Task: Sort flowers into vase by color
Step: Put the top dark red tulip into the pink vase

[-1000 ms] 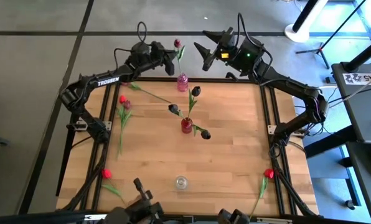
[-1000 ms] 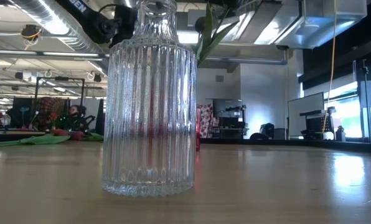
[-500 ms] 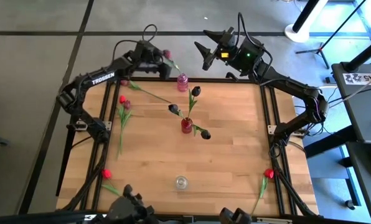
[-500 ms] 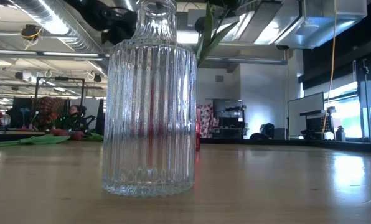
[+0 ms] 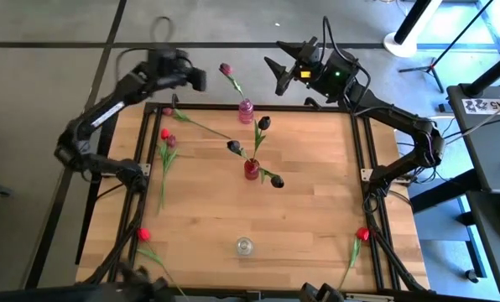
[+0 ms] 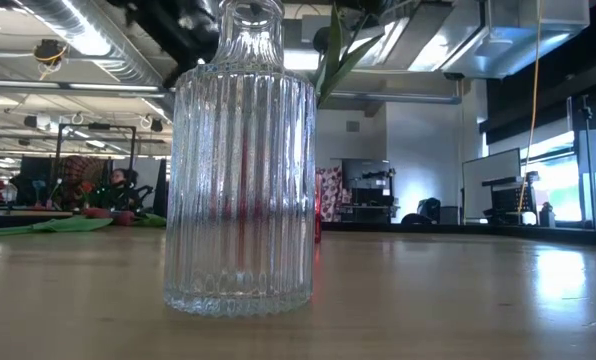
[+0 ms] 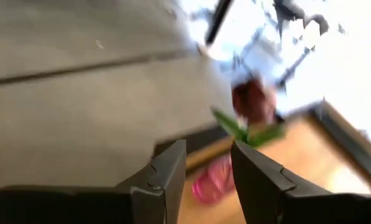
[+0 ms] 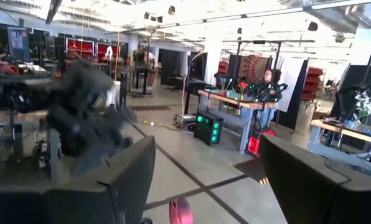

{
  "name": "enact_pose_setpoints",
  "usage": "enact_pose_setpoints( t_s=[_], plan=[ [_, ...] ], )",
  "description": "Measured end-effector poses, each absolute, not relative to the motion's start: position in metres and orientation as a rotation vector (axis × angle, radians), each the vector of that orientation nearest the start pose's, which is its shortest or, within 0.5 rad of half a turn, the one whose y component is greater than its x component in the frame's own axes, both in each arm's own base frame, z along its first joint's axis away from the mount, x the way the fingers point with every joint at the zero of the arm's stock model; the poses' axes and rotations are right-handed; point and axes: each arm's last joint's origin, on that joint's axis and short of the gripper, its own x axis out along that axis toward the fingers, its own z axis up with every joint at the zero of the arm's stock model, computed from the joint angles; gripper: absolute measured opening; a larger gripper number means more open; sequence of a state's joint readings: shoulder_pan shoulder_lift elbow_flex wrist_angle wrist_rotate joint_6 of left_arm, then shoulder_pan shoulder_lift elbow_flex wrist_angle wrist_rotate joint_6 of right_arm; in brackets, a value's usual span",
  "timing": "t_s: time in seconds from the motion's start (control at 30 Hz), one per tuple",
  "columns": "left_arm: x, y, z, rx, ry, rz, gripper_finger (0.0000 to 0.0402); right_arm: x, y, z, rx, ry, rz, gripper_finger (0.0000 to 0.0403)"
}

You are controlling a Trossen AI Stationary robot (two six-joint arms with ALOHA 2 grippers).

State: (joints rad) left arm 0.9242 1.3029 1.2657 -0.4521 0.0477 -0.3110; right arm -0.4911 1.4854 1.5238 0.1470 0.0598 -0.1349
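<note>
A tulip with a dark pink head [image 5: 226, 69] stands with its stem in the small pink vase [image 5: 246, 110] at the table's far edge, leaning left. My left gripper [image 5: 197, 80] hovers left of it, open and empty; its wrist view shows the head [image 7: 254, 99] and the vase [image 7: 213, 180] beyond the fingers. A red vase [image 5: 251, 169] mid-table holds three dark tulips [image 5: 264, 122]. A clear ribbed vase [image 5: 244, 246] stands near the front edge. My right gripper [image 5: 280, 74] hangs open beyond the far edge.
Loose tulips lie on the table: a pink one [image 5: 168, 111] at the far left, a red one [image 5: 164, 133] and a maroon one [image 5: 171, 141] at the left, and red ones at the front left [image 5: 143, 234] and front right [image 5: 362, 233].
My left gripper has drawn away from the tulip at the pink vase, moving toward the table's left, and has tipped up from pointing steeply down. The tulip stays in the vase, and its head has swung a little to the left.
</note>
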Motion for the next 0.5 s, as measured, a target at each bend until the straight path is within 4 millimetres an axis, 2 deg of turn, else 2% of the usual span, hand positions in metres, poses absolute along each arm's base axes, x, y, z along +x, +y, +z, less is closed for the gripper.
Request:
enact_pose_setpoints(
  t_s=[0.1, 0.2, 0.33, 0.43, 0.5],
  plan=[
    [0.151, 0.218, 0.378, -0.568, 0.196, 1.028, 0.0117, 0.289, -0.157, 0.459, -0.174, -0.156, -0.565, 0.0285],
    [0.141, 0.216, 0.369, -0.656, 0.047, 1.185, 0.0111, 0.285, -0.158, 0.461, -0.172, -0.156, -0.599, 0.0285],
    [0.136, 0.22, 0.325, -0.861, -0.109, 1.438, 0.0108, 0.278, -0.166, 0.461, -0.127, -0.158, -0.634, 0.0285],
    [0.132, 0.224, 0.289, -1.009, -0.195, 1.511, 0.0108, 0.273, -0.174, 0.458, -0.065, -0.138, -0.657, 0.0285],
    [0.13, 0.23, 0.266, -1.015, -0.174, 1.544, 0.0109, 0.271, -0.179, 0.455, -0.029, -0.119, -0.656, 0.0285]
  ],
)
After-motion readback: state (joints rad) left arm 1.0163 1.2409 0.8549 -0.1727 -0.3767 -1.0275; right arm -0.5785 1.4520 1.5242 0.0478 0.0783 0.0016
